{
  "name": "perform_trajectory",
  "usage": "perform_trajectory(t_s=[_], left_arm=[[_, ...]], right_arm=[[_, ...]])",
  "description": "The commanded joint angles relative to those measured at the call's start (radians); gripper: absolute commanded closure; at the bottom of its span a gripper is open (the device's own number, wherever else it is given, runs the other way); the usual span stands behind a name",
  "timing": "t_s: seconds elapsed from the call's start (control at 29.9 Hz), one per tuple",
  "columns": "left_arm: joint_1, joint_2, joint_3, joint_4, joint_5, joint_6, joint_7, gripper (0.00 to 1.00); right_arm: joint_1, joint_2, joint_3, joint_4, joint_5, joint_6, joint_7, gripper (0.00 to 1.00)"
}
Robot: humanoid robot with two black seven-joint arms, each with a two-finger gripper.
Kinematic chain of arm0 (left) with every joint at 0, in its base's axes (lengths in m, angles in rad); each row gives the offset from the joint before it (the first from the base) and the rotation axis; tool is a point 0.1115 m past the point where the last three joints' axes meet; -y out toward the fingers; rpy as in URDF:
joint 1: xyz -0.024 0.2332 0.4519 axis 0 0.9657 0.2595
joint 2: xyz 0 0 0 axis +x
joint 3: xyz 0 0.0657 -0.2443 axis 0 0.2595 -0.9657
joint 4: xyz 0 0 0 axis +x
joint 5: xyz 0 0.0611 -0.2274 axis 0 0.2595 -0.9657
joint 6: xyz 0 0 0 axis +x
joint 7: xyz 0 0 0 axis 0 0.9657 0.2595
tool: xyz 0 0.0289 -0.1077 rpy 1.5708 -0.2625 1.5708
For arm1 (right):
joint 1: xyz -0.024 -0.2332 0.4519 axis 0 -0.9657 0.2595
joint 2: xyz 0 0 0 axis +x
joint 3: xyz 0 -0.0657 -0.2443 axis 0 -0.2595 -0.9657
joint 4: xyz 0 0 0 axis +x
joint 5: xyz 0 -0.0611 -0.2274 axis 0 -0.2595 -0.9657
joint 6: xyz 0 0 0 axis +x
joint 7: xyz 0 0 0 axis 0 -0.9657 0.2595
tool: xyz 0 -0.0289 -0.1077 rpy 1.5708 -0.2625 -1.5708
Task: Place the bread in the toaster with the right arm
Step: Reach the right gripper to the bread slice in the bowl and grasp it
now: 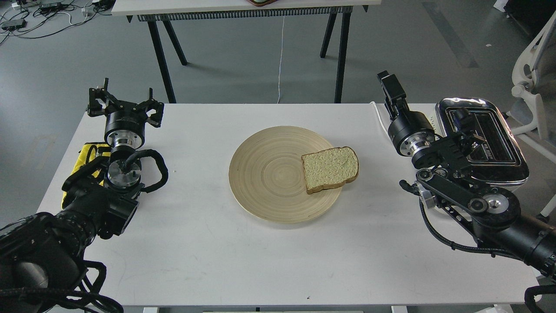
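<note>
The right gripper points away, and whether its fingers are together or apart is hard to tell. The bread lies on the right side of the wooden plate; the toaster sits rightward. The left gripper spreads empty.

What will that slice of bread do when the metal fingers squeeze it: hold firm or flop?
The bread looks thin and porous, so it probably dents under a hard pinch and may sag if held by one corner. It seems very light. Lying flat with one edge overhanging the wooden plate, it should not roll.
</note>
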Motion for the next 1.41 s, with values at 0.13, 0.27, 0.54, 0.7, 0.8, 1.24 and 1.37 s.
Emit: perform_trajectory(t_s=[0.13, 0.27, 0.54, 0.7, 0.8, 1.24, 1.37], left_arm=[[0.000, 0.000, 0.000, 0.000, 0.000, 0.000, 0.000, 0.00], [0.000, 0.000, 0.000, 0.000, 0.000, 0.000, 0.000, 0.00], [0.000, 0.000, 0.000, 0.000, 0.000, 0.000, 0.000, 0.00], [0.000, 0.000, 0.000, 0.000, 0.000, 0.000, 0.000, 0.00], [0.000, 0.000, 0.000, 0.000, 0.000, 0.000, 0.000, 0.00], [0.000, 0.000, 0.000, 0.000, 0.000, 0.000, 0.000, 0.00], [0.000, 0.000, 0.000, 0.000, 0.000, 0.000, 0.000, 0.00]], right_arm=[[0.002, 0.084, -0.181, -0.120, -0.004, -0.004, -0.005, 0.04], [-0.004, 0.105, -0.200, -0.162, -0.004, -0.004, -0.007, 0.05], [-0.005, 0.111, -0.216, -0.188, -0.004, -0.004, -0.049, 0.05], [0.001, 0.128, -0.278, -0.223, -0.004, -0.004, -0.065, 0.07], [-0.002, 0.150, -0.281, -0.242, -0.002, -0.004, -0.065, 0.09], [-0.002, 0.183, -0.327, -0.257, -0.002, -0.004, -0.063, 0.49], [-0.004, 0.180, -0.328, -0.257, -0.002, -0.004, -0.062, 0.55]])
